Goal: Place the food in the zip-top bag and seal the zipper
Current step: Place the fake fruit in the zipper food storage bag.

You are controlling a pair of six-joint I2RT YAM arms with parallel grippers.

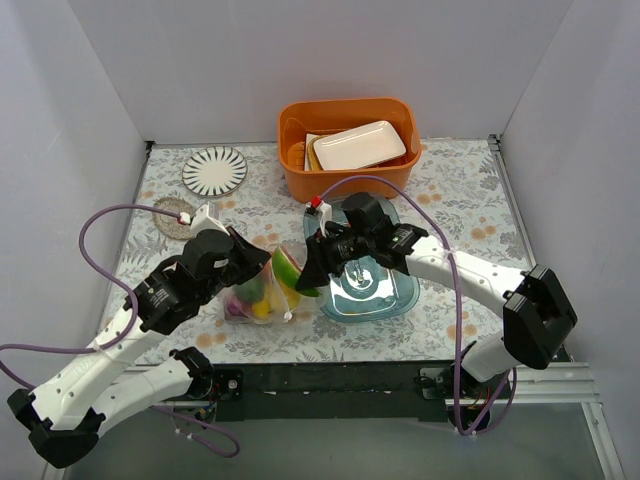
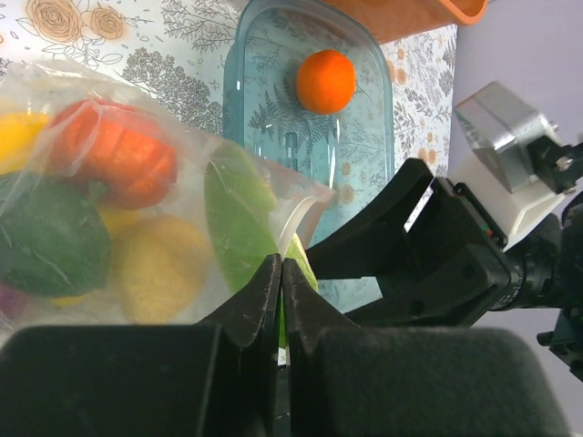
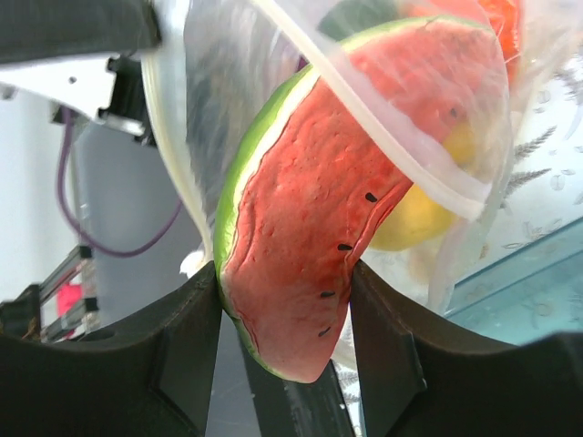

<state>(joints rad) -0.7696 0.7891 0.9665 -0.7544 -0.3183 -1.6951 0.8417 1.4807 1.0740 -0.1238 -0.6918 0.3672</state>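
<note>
Matte black fingers [image 3: 182, 346] of the right gripper [image 3: 284, 287] are clamping the pointed lower end of the wedge-shaped plastic watermelon slice [image 3: 310, 209]. Its pebbled red face with black seed marks is facing the lens, and its smooth green-and-white rind is curving up the left side. The slice's upper part is sitting inside the mouth of the clear, floppy zip-top bag [image 3: 228, 82]. The thin whitish zipper strip [image 3: 401, 137] is crossing diagonally over the red flesh. A rounded yellow toy fruit [image 3: 414, 218] is showing behind the slice through the film.

On the other side, the left gripper [image 2: 281, 273] is pressing its narrow black fingers together on the bag's mouth edge. Through the crinkled film a glossy red toy tomato [image 2: 123, 155], a dark green toy fruit [image 2: 46, 237] and a dimpled yellow toy lemon [image 2: 159, 273] are lying packed together. Beyond the bag, a smooth round orange toy fruit [image 2: 325, 80] is resting alone in the clear blue-tinted rectangular tray [image 2: 264, 55].

From above, the bag is lying on the floral-printed tablecloth [image 1: 450, 190] between the two grippers, just left of the tray. An orange plastic tub [image 1: 345, 185] holding a white rectangular dish [image 1: 360, 145] is standing at the far edge. A round ribbed plate [image 1: 214, 171] is lying to its left.
</note>
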